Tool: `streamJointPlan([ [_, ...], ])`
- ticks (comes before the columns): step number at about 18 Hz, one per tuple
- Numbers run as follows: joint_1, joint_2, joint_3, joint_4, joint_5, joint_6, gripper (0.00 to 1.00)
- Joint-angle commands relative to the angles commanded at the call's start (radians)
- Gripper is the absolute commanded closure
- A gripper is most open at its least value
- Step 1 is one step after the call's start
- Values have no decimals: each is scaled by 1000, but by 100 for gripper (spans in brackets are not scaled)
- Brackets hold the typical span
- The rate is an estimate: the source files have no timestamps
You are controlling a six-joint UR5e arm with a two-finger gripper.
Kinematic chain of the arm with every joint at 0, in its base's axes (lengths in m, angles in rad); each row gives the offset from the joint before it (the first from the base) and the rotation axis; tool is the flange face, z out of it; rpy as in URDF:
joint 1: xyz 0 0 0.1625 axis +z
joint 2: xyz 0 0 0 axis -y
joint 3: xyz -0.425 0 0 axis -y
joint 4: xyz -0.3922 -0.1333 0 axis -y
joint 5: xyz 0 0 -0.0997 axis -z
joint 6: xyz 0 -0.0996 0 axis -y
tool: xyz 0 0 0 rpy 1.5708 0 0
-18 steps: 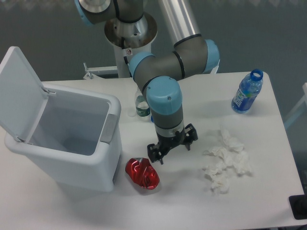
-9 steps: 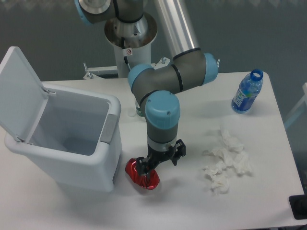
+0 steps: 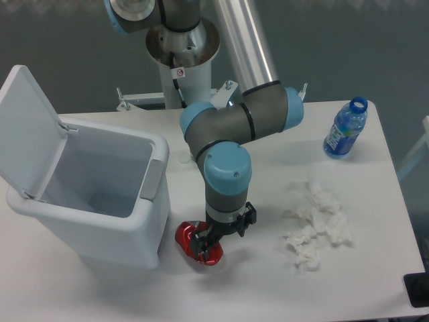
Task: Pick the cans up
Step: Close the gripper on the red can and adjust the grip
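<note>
The can point(image 3: 185, 237), shiny red and dented, lies on the white table just right of the bin's front corner. My gripper point(image 3: 222, 232) points down over it, and the arm hides the can's upper right part. The jaws stand apart, so the gripper is open. The left finger point(image 3: 199, 245) shows in front of the can's red surface, and the right finger point(image 3: 249, 216) is off to the can's right. Whether a finger touches the can is not clear.
A white bin point(image 3: 153, 176) with its lid swung open stands at the left, close to the can. Crumpled white tissues point(image 3: 315, 225) lie to the right. A blue-labelled water bottle point(image 3: 345, 129) stands at the far right back. A black object point(image 3: 418, 290) sits at the table's right front corner.
The gripper has travelled left and toward the front edge, and has come down over the red can. The can has not moved. The jaws have stayed apart.
</note>
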Motion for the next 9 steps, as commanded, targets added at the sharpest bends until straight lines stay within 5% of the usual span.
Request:
streamJointPlan([
  [9,2,-40,45,0,-2,-71,0],
])
